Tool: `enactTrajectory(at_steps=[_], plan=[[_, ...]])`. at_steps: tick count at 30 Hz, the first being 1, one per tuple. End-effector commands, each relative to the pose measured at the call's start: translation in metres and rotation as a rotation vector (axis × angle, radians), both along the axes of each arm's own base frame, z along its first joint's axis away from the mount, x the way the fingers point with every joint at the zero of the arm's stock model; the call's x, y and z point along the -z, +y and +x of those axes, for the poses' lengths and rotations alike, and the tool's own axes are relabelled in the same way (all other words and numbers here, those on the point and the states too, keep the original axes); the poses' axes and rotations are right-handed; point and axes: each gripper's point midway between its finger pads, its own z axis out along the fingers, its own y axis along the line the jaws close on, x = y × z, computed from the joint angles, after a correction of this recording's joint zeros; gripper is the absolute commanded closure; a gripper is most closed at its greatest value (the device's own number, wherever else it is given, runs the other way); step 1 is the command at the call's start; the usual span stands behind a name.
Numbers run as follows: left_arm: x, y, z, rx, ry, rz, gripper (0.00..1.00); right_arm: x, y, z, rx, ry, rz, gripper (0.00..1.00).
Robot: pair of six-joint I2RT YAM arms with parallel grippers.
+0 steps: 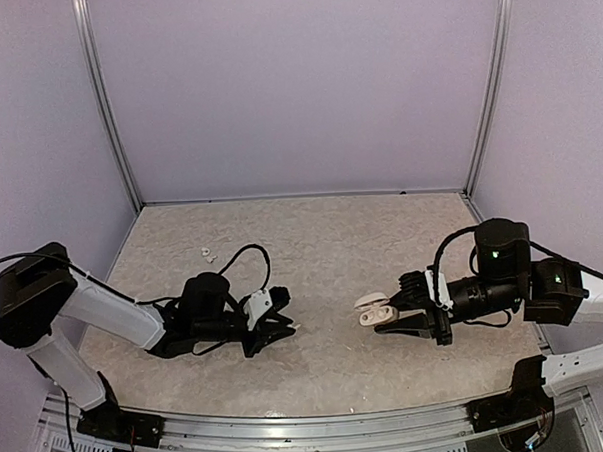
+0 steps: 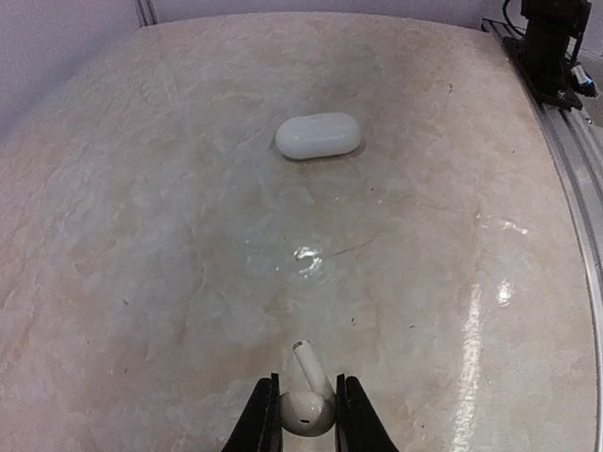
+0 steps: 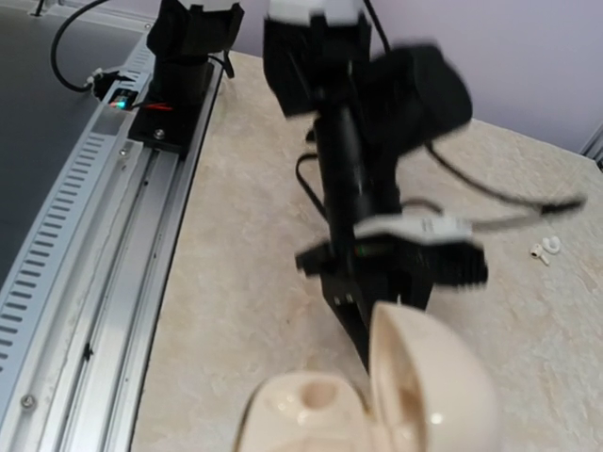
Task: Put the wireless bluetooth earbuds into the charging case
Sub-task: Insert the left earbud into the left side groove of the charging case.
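Right hand [image 1: 395,314] first: it's clamped tight on the charging case [image 1: 371,310], gripping it from the case's right side. The case is wide open. My right wrist camera looks down onto it. The rounded lid is tipped up beside the pale base, and a round socket shows in the base. Whether the case rests on the tabletop [image 1: 332,235] or sits just above it, I can't tell.

Now to the left of the case, across a stretch of bare tabletop, is my left hand [image 1: 282,323]. It's down low and pointing toward the case. Its fingers [image 2: 267,419] stand only a sliver apart, with one pad against each side of the first earbud [image 2: 306,410]. So I've got that one pinched. The round white head sits between the tips, a little above the tabletop, and the stem sticks out ahead of the fingertips.

The second earbud [image 1: 208,253] is much farther left of the case and farther back, beyond my left arm [image 3: 377,141]. It lies on the tabletop on its own, well apart from both hands. It's too tiny for me to make out which way it faces. From the case, that left arm shows as a dark, blurred shape behind the raised lid.

My left wrist camera also picks up a plain white oval [image 2: 318,136] lying flat on the tabletop. How it sits against the case, I can't tell.
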Motion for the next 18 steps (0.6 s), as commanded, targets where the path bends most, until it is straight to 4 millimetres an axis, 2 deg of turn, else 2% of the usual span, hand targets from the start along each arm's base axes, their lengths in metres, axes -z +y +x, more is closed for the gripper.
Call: enactTrajectory(at_steps=[1,3,6,12,14,18], plan=[[-0.060,-0.027,-0.042,0.235,-0.086,-0.044,0.91,-0.006,0.001,0.000,0.003,-0.019,0.014,1.00],[-0.093,-0.035,-0.058,0.296,-0.115,-0.087,0.92,-0.007,0.001,0.001,0.009,-0.025,0.013,1.00],[-0.125,-0.041,-0.082,0.375,-0.118,-0.117,0.92,-0.008,0.000,0.004,0.024,-0.036,0.009,1.00],[-0.195,-0.035,-0.125,0.532,-0.130,-0.223,0.92,0.003,0.002,0.013,0.048,-0.069,-0.038,1.00],[-0.211,-0.033,-0.138,0.583,-0.122,-0.251,0.92,0.006,0.005,0.017,0.059,-0.080,-0.049,1.00],[-0.228,-0.028,-0.156,0.660,-0.096,-0.282,0.92,0.005,0.008,0.028,0.103,-0.113,-0.053,1.00]])
